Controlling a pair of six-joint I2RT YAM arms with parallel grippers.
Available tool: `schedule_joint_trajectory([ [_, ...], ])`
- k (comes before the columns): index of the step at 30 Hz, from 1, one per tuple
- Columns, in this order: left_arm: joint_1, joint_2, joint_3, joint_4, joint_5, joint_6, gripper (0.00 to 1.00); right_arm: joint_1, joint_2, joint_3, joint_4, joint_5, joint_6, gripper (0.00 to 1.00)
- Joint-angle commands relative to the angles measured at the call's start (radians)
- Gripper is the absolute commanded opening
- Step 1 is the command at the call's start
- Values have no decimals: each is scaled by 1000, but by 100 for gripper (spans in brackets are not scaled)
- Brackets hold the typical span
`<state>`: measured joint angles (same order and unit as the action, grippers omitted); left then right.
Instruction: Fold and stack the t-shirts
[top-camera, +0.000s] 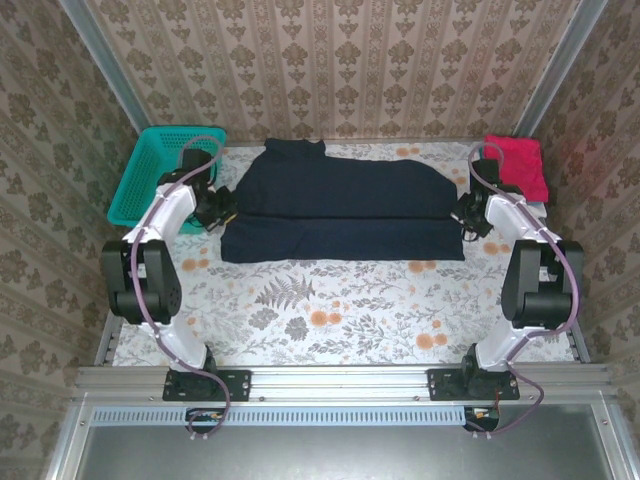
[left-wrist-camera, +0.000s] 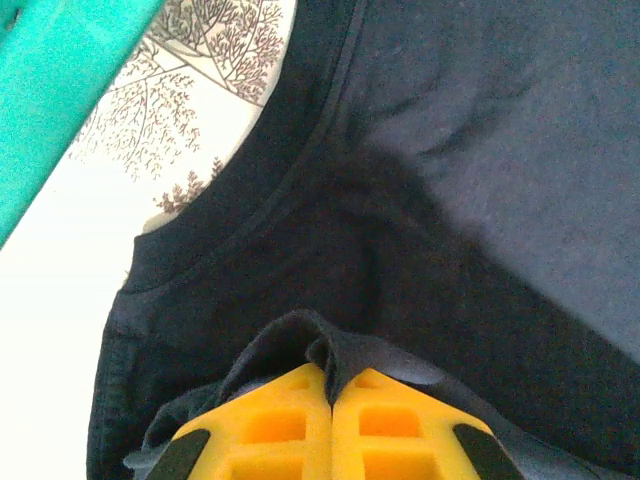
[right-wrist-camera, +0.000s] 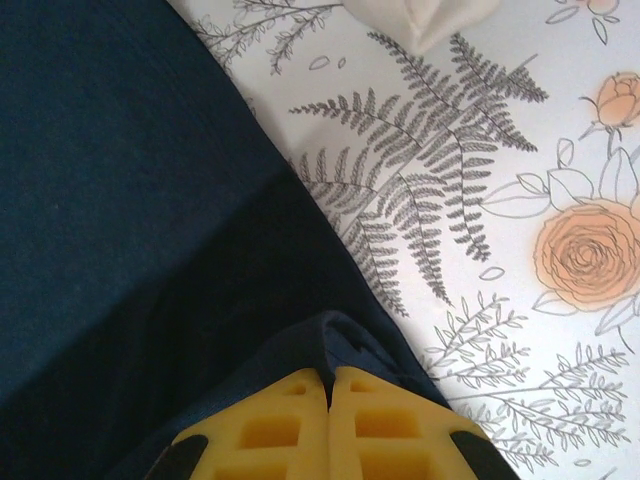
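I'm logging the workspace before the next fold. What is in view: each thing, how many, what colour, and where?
navy t-shirt: one, dark navy, spread across the middle of the table
pink t-shirt: one, magenta-pink, folded, far right corner
white cloth: one, white, an edge beyond the navy t-shirt's right end
basket: one, teal mesh, far left corner
table cover: one, white with a floral print, under everything
wallpaper: beige patterned, on the surrounding walls
left gripper: one, yellow fingers, shut on the navy t-shirt's left end
right gripper: one, yellow fingers, shut on the navy t-shirt's right end
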<state>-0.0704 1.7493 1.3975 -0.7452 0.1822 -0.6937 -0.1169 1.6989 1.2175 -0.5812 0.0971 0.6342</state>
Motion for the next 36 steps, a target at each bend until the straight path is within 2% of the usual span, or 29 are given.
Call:
schedule_joint_trajectory([
  [1, 23, 39, 62, 9, -55, 33, 0, -4, 39, 52, 6, 34, -5, 0],
  [22, 33, 214, 224, 13, -43, 40, 0, 3, 244, 220, -14, 36, -17, 0],
  [31, 31, 318, 300, 14, -30, 50, 0, 3, 280, 223, -14, 63, 0, 0],
  [36, 21, 366, 336, 15, 18, 39, 0, 2, 259, 196, -24, 93, 21, 0],
])
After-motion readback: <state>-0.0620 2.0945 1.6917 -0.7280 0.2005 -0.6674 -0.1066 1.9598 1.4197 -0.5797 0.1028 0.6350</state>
